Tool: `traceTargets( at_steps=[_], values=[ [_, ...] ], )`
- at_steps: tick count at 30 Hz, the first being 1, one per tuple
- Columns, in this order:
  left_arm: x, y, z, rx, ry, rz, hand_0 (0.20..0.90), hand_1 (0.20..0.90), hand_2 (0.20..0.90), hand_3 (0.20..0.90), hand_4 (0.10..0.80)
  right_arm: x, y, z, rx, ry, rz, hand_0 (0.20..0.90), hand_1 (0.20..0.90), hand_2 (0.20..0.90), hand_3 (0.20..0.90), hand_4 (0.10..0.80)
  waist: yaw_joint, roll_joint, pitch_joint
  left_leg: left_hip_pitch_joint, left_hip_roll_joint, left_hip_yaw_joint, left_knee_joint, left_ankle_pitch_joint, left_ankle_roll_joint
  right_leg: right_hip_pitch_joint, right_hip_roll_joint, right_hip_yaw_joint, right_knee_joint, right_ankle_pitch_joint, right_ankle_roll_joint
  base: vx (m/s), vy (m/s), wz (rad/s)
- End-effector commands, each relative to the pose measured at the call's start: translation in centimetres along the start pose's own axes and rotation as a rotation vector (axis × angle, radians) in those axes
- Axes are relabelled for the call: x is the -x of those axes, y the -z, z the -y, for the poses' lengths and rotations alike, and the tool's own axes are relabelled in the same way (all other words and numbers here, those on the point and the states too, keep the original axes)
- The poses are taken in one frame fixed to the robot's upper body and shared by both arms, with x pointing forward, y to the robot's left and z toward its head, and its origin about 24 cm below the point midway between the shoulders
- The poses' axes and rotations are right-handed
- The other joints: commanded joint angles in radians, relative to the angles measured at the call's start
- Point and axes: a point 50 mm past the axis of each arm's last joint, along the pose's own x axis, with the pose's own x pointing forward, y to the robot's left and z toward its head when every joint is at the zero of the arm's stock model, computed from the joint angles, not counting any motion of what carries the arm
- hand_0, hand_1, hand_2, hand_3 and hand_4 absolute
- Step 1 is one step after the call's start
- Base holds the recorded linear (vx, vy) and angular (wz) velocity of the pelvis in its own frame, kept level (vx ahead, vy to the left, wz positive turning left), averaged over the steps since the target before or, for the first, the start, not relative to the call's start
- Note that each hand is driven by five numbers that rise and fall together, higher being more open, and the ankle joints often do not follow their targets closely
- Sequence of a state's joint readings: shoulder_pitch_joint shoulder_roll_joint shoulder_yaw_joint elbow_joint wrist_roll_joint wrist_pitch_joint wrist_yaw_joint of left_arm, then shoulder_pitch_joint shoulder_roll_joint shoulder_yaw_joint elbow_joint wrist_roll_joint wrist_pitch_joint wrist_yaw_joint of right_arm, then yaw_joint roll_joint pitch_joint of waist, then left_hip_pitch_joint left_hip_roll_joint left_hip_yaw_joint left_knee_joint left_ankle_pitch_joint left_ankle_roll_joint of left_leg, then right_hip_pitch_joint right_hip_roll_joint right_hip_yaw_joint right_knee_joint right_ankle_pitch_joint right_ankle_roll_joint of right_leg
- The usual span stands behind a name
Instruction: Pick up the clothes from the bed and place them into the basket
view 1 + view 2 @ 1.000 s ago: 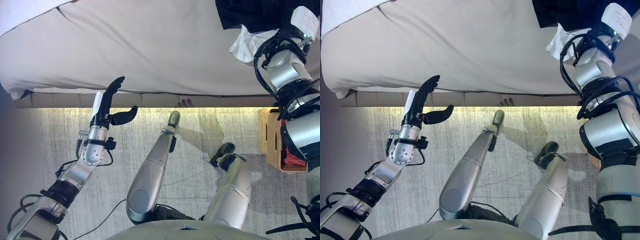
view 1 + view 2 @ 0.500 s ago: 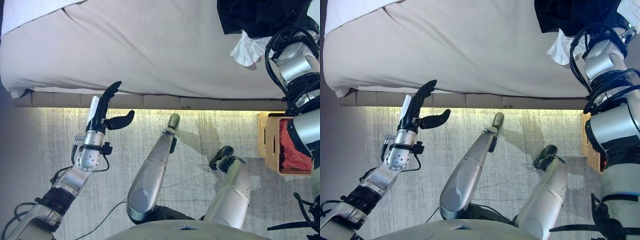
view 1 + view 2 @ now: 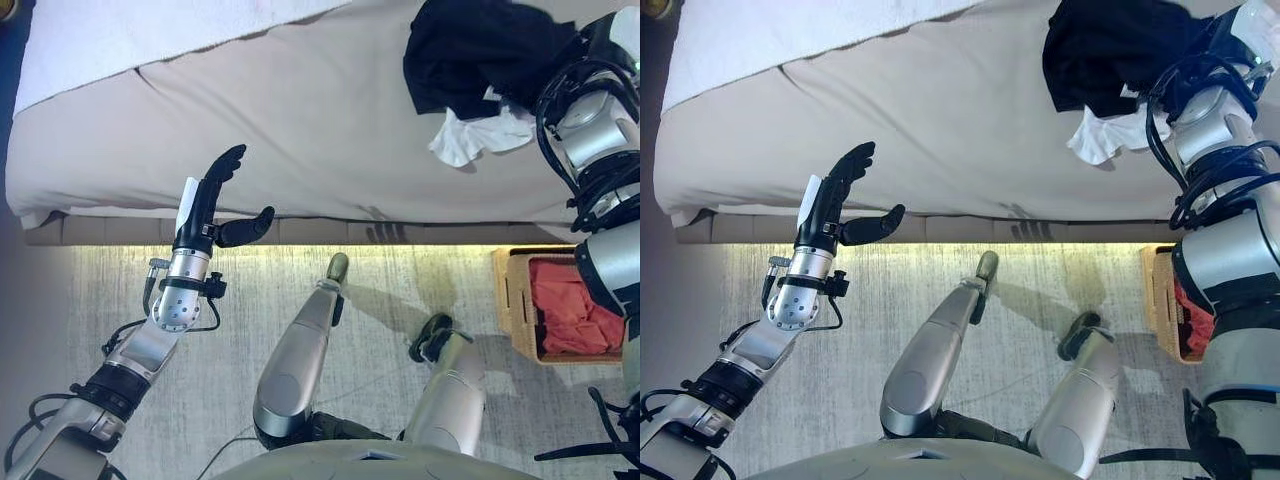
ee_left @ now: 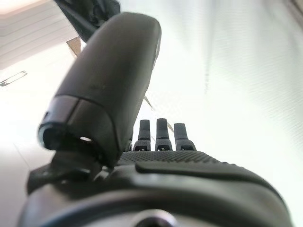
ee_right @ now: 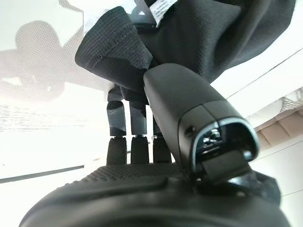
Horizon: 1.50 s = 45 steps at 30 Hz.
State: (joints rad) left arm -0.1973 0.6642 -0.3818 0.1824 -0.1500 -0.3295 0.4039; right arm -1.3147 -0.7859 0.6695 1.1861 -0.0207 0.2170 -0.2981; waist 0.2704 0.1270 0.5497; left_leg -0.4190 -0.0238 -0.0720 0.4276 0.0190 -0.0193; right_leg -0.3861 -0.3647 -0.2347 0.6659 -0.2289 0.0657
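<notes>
A black garment [image 3: 470, 55] lies bunched on the beige bed [image 3: 300, 130] at the far right, on top of a white cloth [image 3: 470, 135]. My right hand [image 3: 622, 30] is at the garment's right edge. In the right wrist view a fold of the black garment [image 5: 189, 38] hangs over my fingers [image 5: 137, 123], and the thumb presses it against them. My left hand [image 3: 205, 205] is open and empty, held upright over the bed's front edge; it also shows in the left wrist view [image 4: 156, 165].
A wicker basket [image 3: 510, 300] stands on the rug below the bed's right end, with red cloth [image 3: 565, 310] inside. A white sheet [image 3: 120, 40] covers the bed's far left. The bed's front edge runs across the middle of the eye views.
The camera has tilted, so the bed and basket sit lower and further left in view. My left hand has risen a little toward the bed. My right hand stays at the black garment.
</notes>
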Motion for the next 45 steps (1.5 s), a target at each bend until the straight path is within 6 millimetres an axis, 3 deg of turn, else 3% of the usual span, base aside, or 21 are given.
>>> traceTargets(
  at_steps=[1,5,10,19,25,26,35,45],
  values=[
    [-1.6,-1.0,-2.1,0.018,-0.121,0.030,0.900,0.900,0.900,0.900,0.800,-0.5,-1.8,3.6,-0.005,0.105,0.134,0.300,0.300,0.300,0.200,0.100,-0.004,-0.054,-0.052,0.095,0.057,0.045,-0.015,-0.107,0.013,0.115,0.047,-0.033,-0.067,0.015,-0.033,0.043,0.000,-0.17],
    [-1.2,0.3,-1.6,0.045,-0.142,-0.071,0.900,0.900,0.900,0.900,0.800,0.2,-0.6,0.6,-0.022,-0.002,0.138,0.300,0.300,0.300,0.200,0.100,-0.026,-0.082,-0.110,0.185,0.087,0.065,-0.101,-0.089,-0.001,0.218,0.061,-0.034,-0.199,0.052,-0.024,0.100,0.004,-0.15],
    [-0.5,1.4,-1.1,0.061,-0.133,-0.141,0.900,0.900,0.900,0.900,0.800,1.1,0.8,-1.4,-0.033,-0.065,0.145,0.300,0.300,0.300,0.200,0.100,-0.048,-0.104,-0.185,0.270,0.113,0.092,-0.207,-0.051,-0.012,0.330,0.082,-0.049,-0.356,0.110,-0.015,0.099,-0.005,-0.15],
    [0.8,2.8,-0.5,0.032,-0.072,-0.226,0.900,0.900,0.900,0.900,0.800,1.5,1.7,-0.6,-0.075,-0.012,0.136,0.300,0.300,0.300,0.200,0.100,-0.087,-0.132,-0.297,0.377,0.145,0.126,-0.318,-0.027,-0.027,0.433,0.109,-0.037,-0.497,0.162,0.011,0.062,0.016,-0.08],
    [1.6,4.1,-0.1,0.011,-0.032,-0.293,0.900,0.900,0.900,0.900,0.800,0.6,1.7,3.4,-0.221,0.064,0.119,0.300,0.300,0.300,0.200,0.100,-0.102,-0.150,-0.368,0.441,0.167,0.142,-0.397,-0.007,-0.044,0.485,0.121,-0.036,-0.557,0.183,0.026,0.069,0.025,-0.08],
    [1.8,4.4,0.0,0.012,-0.022,-0.305,0.900,0.900,0.900,0.900,0.800,0.3,1.3,5.0,-0.252,0.095,0.131,0.300,0.300,0.300,0.200,0.100,-0.106,-0.153,-0.381,0.454,0.170,0.145,-0.414,-0.003,-0.048,0.493,0.124,-0.036,-0.566,0.185,0.030,0.041,0.025,-0.11],
    [3.0,5.8,1.0,0.011,0.031,-0.347,0.900,0.900,0.900,0.900,0.800,0.2,-2.1,12.8,-0.309,0.289,0.248,0.300,0.300,0.300,0.200,0.100,-0.136,-0.174,-0.443,0.508,0.186,0.169,-0.506,0.029,-0.073,0.527,0.140,-0.030,-0.633,0.210,0.045,0.012,0.037,-0.08],
    [2.9,6.4,0.9,-0.020,0.045,-0.362,0.900,0.900,0.900,0.900,0.800,1.1,-4.4,18.1,-0.318,0.439,0.314,0.300,0.300,0.300,0.200,0.100,-0.176,-0.192,-0.480,0.527,0.192,0.198,-0.515,0.019,-0.080,0.532,0.148,-0.005,-0.668,0.232,0.055,-0.001,0.021,-0.10]
  ],
)
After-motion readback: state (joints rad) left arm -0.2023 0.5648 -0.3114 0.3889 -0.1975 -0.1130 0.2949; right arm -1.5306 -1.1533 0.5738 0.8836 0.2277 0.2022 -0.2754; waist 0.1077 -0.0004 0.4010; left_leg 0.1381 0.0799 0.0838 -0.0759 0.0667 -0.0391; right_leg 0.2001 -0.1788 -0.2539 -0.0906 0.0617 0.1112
